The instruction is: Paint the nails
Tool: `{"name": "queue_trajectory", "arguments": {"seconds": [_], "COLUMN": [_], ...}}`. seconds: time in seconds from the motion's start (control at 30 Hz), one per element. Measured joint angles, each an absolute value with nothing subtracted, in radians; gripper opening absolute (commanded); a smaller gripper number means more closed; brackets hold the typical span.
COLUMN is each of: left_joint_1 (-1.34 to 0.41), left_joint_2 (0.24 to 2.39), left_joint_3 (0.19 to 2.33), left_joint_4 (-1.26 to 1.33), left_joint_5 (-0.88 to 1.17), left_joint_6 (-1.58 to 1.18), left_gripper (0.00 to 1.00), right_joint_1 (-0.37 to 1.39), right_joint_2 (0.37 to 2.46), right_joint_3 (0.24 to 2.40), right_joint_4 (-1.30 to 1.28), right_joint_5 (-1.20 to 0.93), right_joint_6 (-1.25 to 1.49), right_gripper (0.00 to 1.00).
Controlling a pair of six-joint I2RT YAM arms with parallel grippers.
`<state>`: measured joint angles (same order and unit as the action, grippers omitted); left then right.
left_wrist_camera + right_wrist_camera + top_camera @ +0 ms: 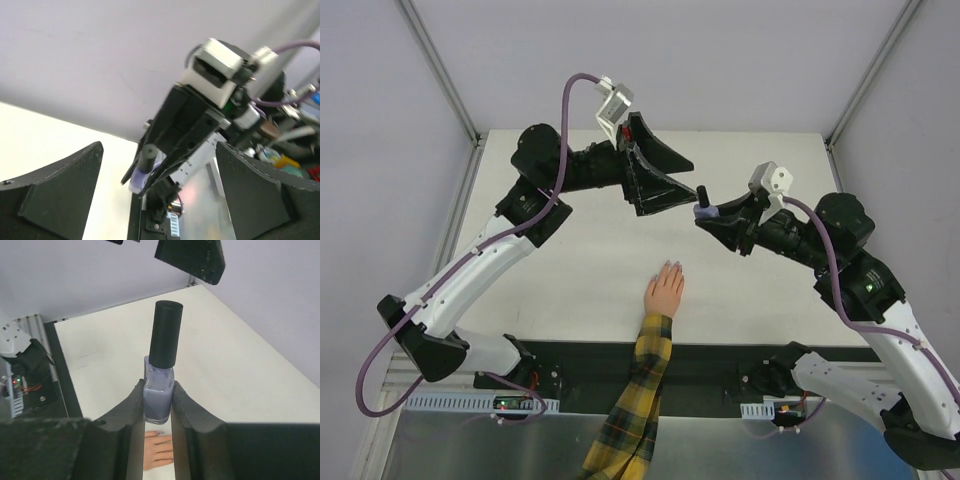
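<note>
Hand (664, 293) lay flat mid-table (570, 270), long axis running away from the bases, nails (671, 267) at the far tips. Right gripper (158, 412) pinched the purple bottle (158, 390) upright; left gripper (670, 178) gaped wide near its cap (165, 332).

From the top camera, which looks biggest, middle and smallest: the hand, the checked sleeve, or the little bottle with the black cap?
1. plaid sleeve, biggest
2. hand, middle
3. purple bottle, smallest, though the right gripper hides part of it
</note>
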<state>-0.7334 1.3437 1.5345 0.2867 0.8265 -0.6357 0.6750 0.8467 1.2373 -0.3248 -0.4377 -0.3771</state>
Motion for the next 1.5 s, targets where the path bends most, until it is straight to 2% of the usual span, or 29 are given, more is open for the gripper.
{"name": "queue_trajectory", "arguments": {"seconds": [0.1,0.33,0.43,0.63,0.8,0.93,1.03,1.07,1.17,1.27,1.33,1.4,1.5], "left_joint_1": [-0.754,-0.852,-0.886,-0.924,-0.924,-0.924,-0.929,-0.928,-0.927,-0.889,-0.859,-0.846,-0.85], "left_joint_2": [1.321,1.332,1.335,1.335,1.346,1.37,1.382,1.385,1.396,1.428,1.473,1.538,1.608], "left_joint_3": [1.483,1.443,1.442,1.437,1.433,1.433,1.44,1.445,1.465,1.49,1.497,1.512,1.583], "left_joint_4": [0.289,0.307,0.324,0.342,0.346,0.34,0.331,0.325,0.315,0.387,0.555,0.831,1.087], "left_joint_5": [0.687,0.508,0.467,0.404,0.379,0.376,0.381,0.388,0.433,0.633,0.842,1.036,1.232], "left_joint_6": [-0.633,-0.59,-0.562,-0.508,-0.5,-0.501,-0.492,-0.487,-0.481,-0.526,-0.644,-0.883,-1.182], "left_gripper": [0.81,0.75,0.59,0.43,0.35,0.19,0.0,0.0,0.0,0.0,0.0,0.0,0.0], "right_joint_1": [0.675,0.675,0.675,0.675,0.675,0.675,0.674,0.673,0.673,0.673,0.67,0.661,0.665], "right_joint_2": [0.839,0.837,0.836,0.825,0.823,0.822,0.821,0.82,0.811,0.789,0.767,0.748,0.754], "right_joint_3": [1.233,1.228,1.228,1.228,1.228,1.228,1.222,1.222,1.221,1.221,1.222,1.228,1.229], "right_joint_4": [-0.319,-0.307,-0.297,-0.286,-0.275,-0.276,-0.282,-0.285,-0.288,-0.287,-0.283,-0.262,-0.206], "right_joint_5": [-0.377,-0.318,-0.306,-0.293,-0.292,-0.287,-0.275,-0.27,-0.267,-0.312,-0.392,-0.539,-0.758], "right_joint_6": [-0.384,-0.387,-0.386,-0.382,-0.374,-0.366,-0.354,-0.348,-0.338,-0.329,-0.321,-0.268,-0.157], "right_gripper": [0.0,0.0,0.0,0.0,0.0,0.0,0.0,0.01,0.0,0.0,0.0,0.01,0.0]}}
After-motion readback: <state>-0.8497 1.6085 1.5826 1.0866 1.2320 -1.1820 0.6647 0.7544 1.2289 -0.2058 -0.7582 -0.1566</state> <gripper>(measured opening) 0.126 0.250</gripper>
